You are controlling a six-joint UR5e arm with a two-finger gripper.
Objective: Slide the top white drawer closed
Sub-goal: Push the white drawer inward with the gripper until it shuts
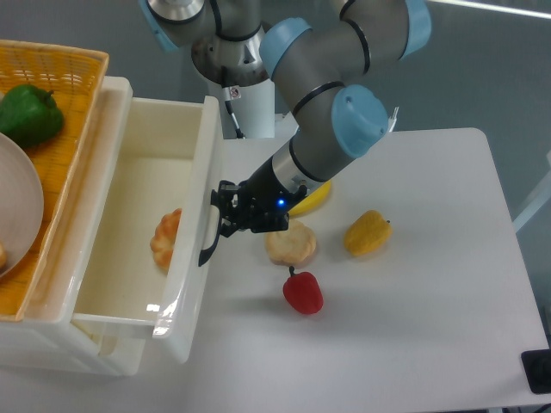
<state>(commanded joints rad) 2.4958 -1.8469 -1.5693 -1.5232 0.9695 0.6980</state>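
The front panel of the top white drawer (185,284) sits closest to the camera, pulled well out from the cabinet shell (34,340) at the desk's (413,327) left side. The claw (225,211) presses at the panel's black handle (209,232); whether its fingers grip it cannot be told. The cabinet lies leftward from the claw, so the push likely runs that way along the drawer's long axis.
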